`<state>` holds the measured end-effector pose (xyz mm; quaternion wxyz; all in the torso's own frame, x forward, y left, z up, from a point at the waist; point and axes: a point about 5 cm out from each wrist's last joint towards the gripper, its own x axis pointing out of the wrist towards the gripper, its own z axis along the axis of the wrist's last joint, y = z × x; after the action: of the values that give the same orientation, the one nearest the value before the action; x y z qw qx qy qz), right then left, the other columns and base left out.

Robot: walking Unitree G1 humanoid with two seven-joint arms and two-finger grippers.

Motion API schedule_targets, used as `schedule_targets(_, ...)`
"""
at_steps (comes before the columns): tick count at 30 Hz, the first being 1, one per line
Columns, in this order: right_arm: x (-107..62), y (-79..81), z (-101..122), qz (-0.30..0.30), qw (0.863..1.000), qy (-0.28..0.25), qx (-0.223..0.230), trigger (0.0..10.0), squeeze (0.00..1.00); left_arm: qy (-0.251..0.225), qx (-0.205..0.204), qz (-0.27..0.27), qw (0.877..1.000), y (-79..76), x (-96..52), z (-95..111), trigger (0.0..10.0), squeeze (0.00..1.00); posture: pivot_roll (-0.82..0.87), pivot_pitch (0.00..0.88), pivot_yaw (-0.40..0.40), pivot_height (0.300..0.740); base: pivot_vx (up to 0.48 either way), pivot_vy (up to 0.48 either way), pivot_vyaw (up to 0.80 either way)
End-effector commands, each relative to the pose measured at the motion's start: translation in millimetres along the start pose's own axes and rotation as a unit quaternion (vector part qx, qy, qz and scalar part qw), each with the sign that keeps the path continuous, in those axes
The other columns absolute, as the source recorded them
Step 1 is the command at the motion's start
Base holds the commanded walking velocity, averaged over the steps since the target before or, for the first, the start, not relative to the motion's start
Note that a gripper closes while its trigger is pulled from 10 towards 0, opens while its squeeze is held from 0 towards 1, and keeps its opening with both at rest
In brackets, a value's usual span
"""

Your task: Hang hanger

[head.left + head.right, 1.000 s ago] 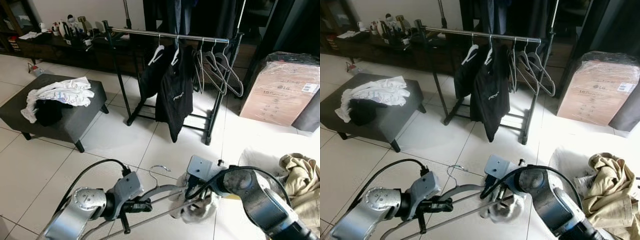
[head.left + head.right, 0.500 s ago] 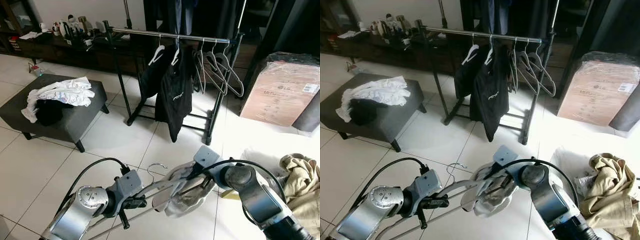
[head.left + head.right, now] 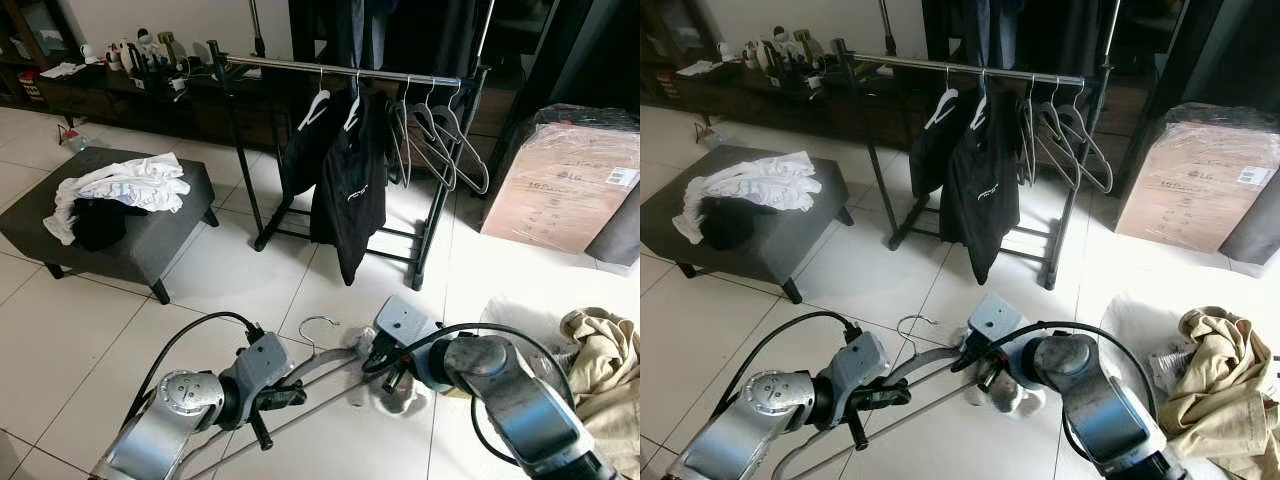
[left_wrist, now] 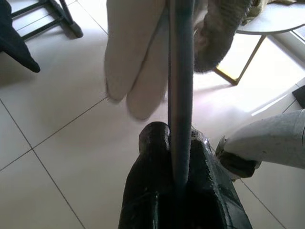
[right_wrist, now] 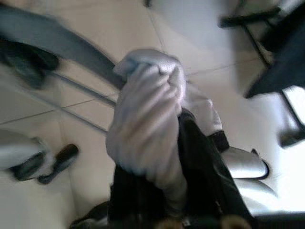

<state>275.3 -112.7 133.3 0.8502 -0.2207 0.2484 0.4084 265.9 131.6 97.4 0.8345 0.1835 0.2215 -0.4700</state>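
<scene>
left pincer clenched on the grey hanger, held low over the floor, well short of the rail. right pincer grips pale cloth against it. risk: cloth drags the hanger askew and it slips.

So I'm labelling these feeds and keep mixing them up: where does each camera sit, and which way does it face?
Left eye view: on the head, looking forward and down at the clothes rack; both silver arms show.
Right eye view: the same scene from its stereo twin.
Left wrist view: looks along the left tool, shut on the grey hanger.
Right wrist view: looks along the right tool, which grips a pale cloth.
Shared: hanger and cloth appear in every view.
</scene>
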Motion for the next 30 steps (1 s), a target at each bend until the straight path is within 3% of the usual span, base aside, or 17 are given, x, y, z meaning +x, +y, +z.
schedule_targets(1, -5.4, 18.0, 14, 0.060, 0.997, -0.044, -0.004, 10.0, 0.00, -0.008, 0.001, 0.001, 1.000, 3.1, -1.2, 3, 10.0, 0.00, -0.08, 0.138, 0.010, 0.740, 0.000, 0.000, 0.00)
schedule_targets(5, -8.5, 24.7, 21, 0.079, 0.995, -0.066, -0.005, 10.0, 0.00, 0.002, -0.007, -0.022, 1.000, -0.6, -2.3, 1, 10.0, 0.00, -0.08, 0.137, 0.012, 0.740, 0.000, 0.000, 0.00)
schedule_targets(10, -10.4, 23.4, 26, 0.074, 0.994, -0.074, 0.006, 10.0, 0.00, 0.022, -0.009, 0.009, 1.000, 5.4, -2.1, -3, 10.0, 0.00, -0.07, 0.132, 0.012, 0.740, 0.000, 0.000, 0.00)
schedule_targets(12, -11.1, 25.1, 28, 0.080, 0.994, -0.077, 0.007, 10.0, 0.00, 0.009, -0.002, 0.025, 1.000, 8.9, -0.8, 1, 10.0, 0.00, -0.07, 0.130, 0.011, 0.740, 0.000, 0.000, 0.00)
schedule_targets(20, -11.4, 29.0, 21, 0.086, 0.995, -0.050, -0.029, 10.0, 0.00, -0.120, 0.011, 0.029, 0.992, 5.6, 2.4, 46, 10.0, 0.00, -0.08, 0.119, 0.009, 0.740, 0.000, 0.000, 0.00)
schedule_targets(22, -11.4, 28.5, 21, 0.084, 0.995, -0.050, -0.031, 10.0, 0.00, -0.126, 0.010, 0.028, 0.992, 5.1, 2.8, 49, 10.0, 0.00, -0.08, 0.119, 0.009, 0.740, 0.000, 0.000, 0.00)
schedule_targets(27, -13.3, 27.7, 41, 0.084, 0.990, -0.112, 0.007, 10.0, 0.01, -0.126, 0.010, -0.007, 0.992, -4.6, 2.8, 48, 10.0, 0.00, -0.08, 0.118, 0.007, 0.740, 0.000, 0.000, 0.00)
schedule_targets(28, -13.2, 28.8, 42, 0.087, 0.990, -0.115, 0.007, 10.0, 0.44, -0.126, 0.010, -0.008, 0.992, -5.1, 1.9, 48, 10.0, 0.00, -0.08, 0.119, 0.007, 0.740, 0.000, 0.000, 0.00)
schedule_targets(29, -12.7, 30.0, 41, 0.090, 0.989, -0.113, 0.005, 10.0, 1.00, -0.127, 0.011, -0.008, 0.992, -5.3, 0.8, 48, 10.0, 0.00, -0.07, 0.120, 0.006, 0.740, 0.000, 0.000, 0.00)
schedule_targets(30, -12.2, 30.7, 40, 0.092, 0.990, -0.111, 0.005, 10.0, 1.00, -0.126, 0.013, -0.010, 0.992, -5.6, 0.1, 47, 10.0, 0.00, -0.07, 0.120, 0.006, 0.740, 0.000, 0.000, 0.00)
